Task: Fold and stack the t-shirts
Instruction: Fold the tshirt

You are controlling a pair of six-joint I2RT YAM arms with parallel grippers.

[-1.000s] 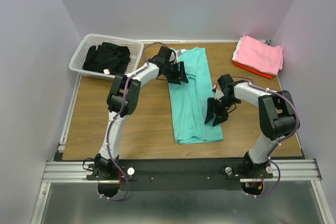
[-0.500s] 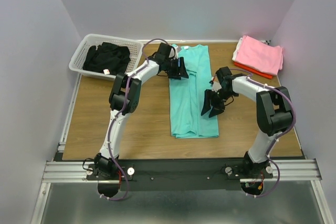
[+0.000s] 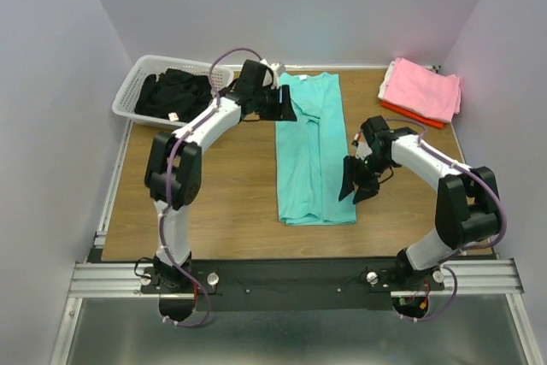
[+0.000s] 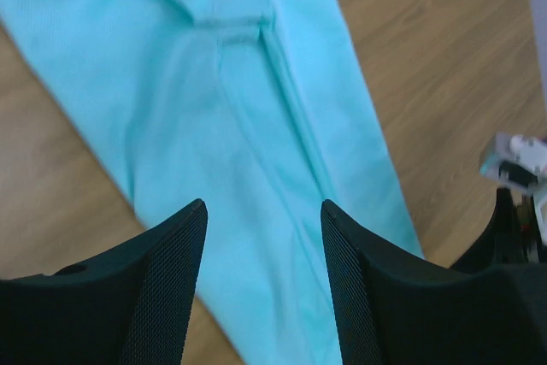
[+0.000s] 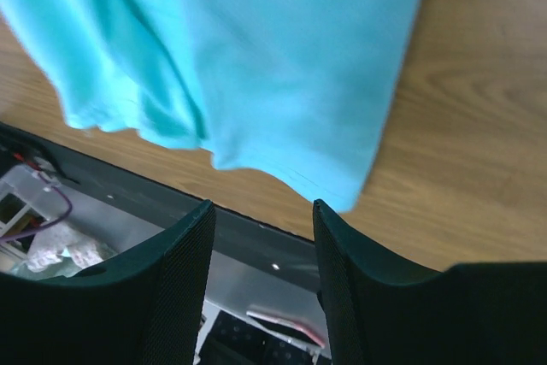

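Note:
The turquoise t-shirt lies on the wooden table folded into a long narrow strip running from back to front. It also shows in the left wrist view and the right wrist view. My left gripper is open and empty, beside the strip's left edge near its collar end. My right gripper is open and empty, just right of the strip's near end. A folded pink t-shirt lies on a red-orange one at the back right.
A white slatted basket holding dark clothes stands at the back left. The table's front edge and a metal rail run below the shirt's near end. Grey walls close in the left, back and right.
The left gripper has drawn back to the left off the shirt's top. The right gripper has risen off the strip. The shirt lies flat as a narrow strip.

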